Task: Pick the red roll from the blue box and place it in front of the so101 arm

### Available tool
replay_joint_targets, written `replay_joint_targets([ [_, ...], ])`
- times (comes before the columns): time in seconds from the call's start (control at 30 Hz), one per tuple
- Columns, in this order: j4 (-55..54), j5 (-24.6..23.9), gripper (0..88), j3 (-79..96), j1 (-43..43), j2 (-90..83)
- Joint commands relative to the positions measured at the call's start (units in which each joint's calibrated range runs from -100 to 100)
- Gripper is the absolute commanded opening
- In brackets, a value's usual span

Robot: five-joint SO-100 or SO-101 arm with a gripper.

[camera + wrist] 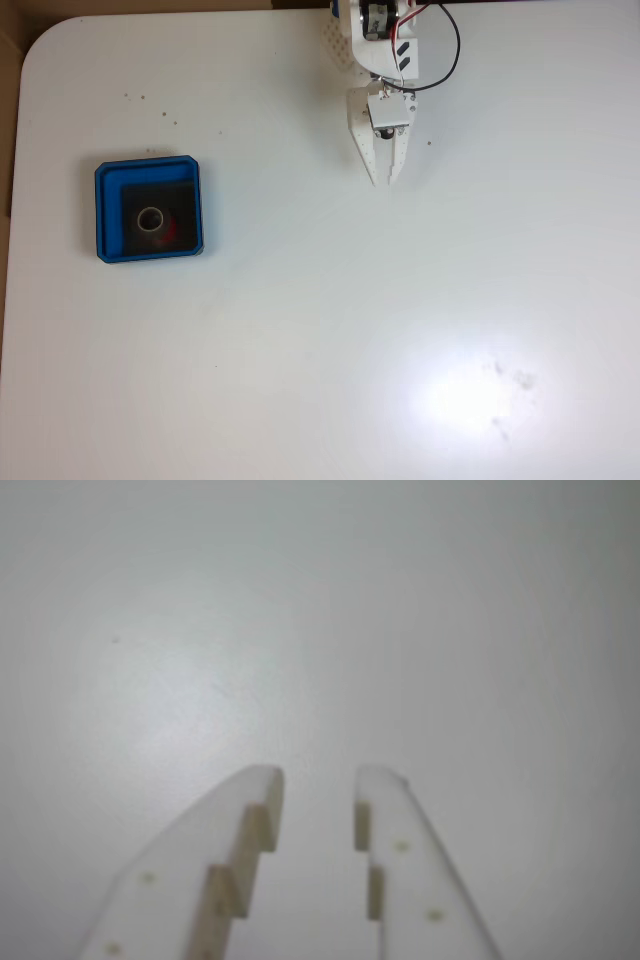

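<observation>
In the fixed view the blue box [108,180] sits on the left half of the white table. The red roll [169,230] lies on the box's black floor, its pale core ring facing up. The white so101 arm [385,55] reaches down from the top edge. Its gripper [384,180] points toward the table's middle, far to the right of the box. In the wrist view the gripper [318,780] hangs over bare table. A narrow gap separates its two white fingers [235,860], and nothing is between them.
The white table [400,330] has a rounded corner at the top left, with a brown surface beyond it. A few small dark specks mark the table near the box and at the lower right. A glare patch lies at the lower right.
</observation>
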Motion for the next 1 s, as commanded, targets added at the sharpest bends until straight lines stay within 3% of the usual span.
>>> replay_joint_targets([
  [0.0,-0.91,0.22,1.0,0.72,0.59,-0.44],
  [0.97,-0.91,0.22,1.0,0.72,0.20,-0.44],
])
